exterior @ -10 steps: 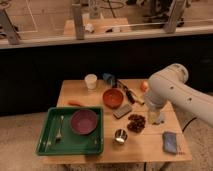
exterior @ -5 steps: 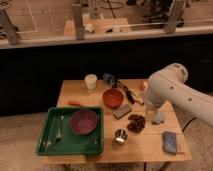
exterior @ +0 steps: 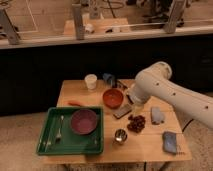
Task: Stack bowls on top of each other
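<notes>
Gripper [exterior: 129,99]: hanging mid-frame, just right of the orange bowl [exterior: 113,97], jaws gaping wide, gripping nothing.
Arm [exterior: 155,85]: reaching further left than a second ago.
Orange bowl: sitting on the table [exterior: 150,146], unmoved.
Purple bowl [exterior: 83,121]: lying in the green tray [exterior: 45,131], lower left, unmoved.

Dim, warm light from above — gripper [exterior: 131,98] shadowed under the arm [exterior: 160,87].

White arm [exterior: 167,95] is arching in from the right, gripper [exterior: 130,98] hanging open at its low end, mostly hidden.
</notes>
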